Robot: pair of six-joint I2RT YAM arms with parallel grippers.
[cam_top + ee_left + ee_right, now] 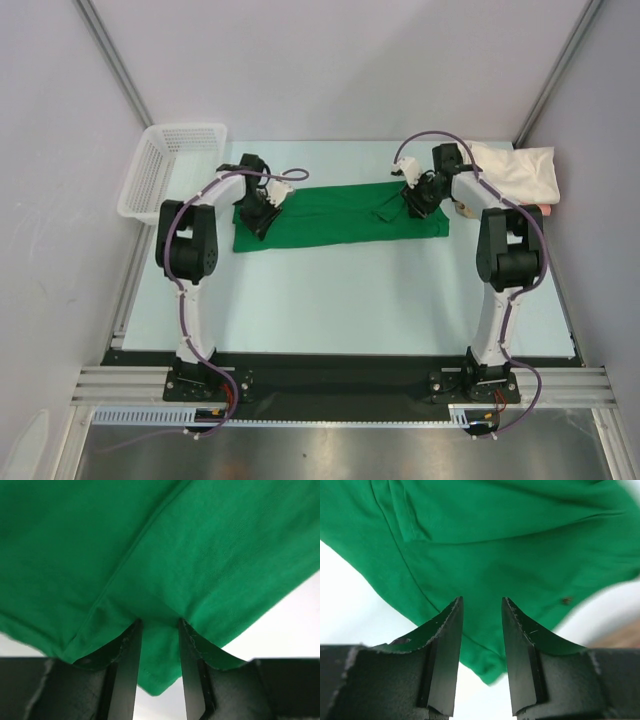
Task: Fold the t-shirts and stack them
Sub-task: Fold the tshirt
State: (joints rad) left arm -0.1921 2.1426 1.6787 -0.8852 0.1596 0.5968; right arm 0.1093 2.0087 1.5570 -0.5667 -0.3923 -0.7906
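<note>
The bright green t-shirt [340, 212] lies flat as a long strip across the back of the table. My left gripper [262, 210] is down on its left end. In the left wrist view the left gripper [159, 622] is open, its tips touching the green cloth [200, 555], with a hemmed corner between the fingers. My right gripper [415, 200] is at the right end. In the right wrist view the right gripper [481, 600] is open just above the green cloth [495, 540], over a corner. The folded cream shirt [515, 170] lies at the back right, with a salmon-pink edge [545, 209] showing under it.
A white mesh basket [165, 170] stands tilted against the left wall at the back. Grey walls close in the left, right and back sides. The pale table surface [340, 300] stretches between the green shirt and the arm bases.
</note>
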